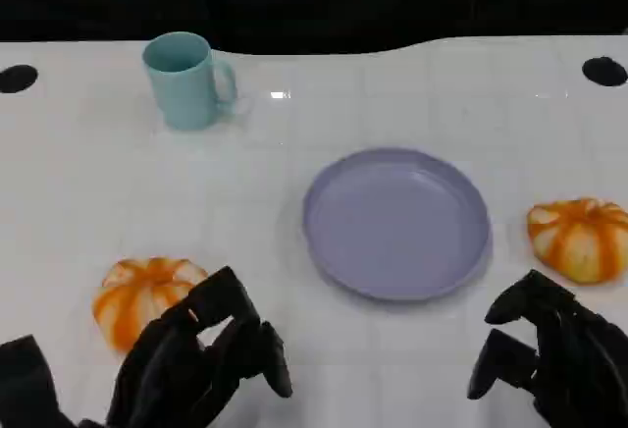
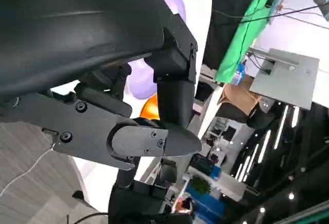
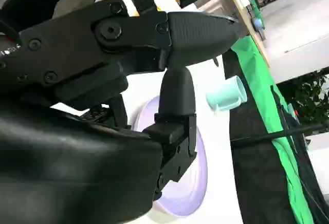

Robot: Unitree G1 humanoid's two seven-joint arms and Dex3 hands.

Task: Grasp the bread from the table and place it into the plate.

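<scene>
A glossy white desk (image 1: pixel 88 192) carries a round lavender plate (image 1: pixel 396 223) at centre, a light blue mug (image 1: pixel 184 80) behind, and two orange-and-white striped bread rolls (image 1: pixel 143 297) (image 1: pixel 581 238) flanking the plate

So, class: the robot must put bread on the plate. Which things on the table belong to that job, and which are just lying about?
Part of the job:
- left bread
- right bread
- plate
- left hand, empty, beside the left bread
- right hand, empty

Just lying about:
- mug, at the table's far side

Left bread (image 1: pixel 137 295) partly hidden behind left robot hand (image 1: pixel 201 359); right robot hand (image 1: pixel 549 354) cropped by frame edge.
</scene>
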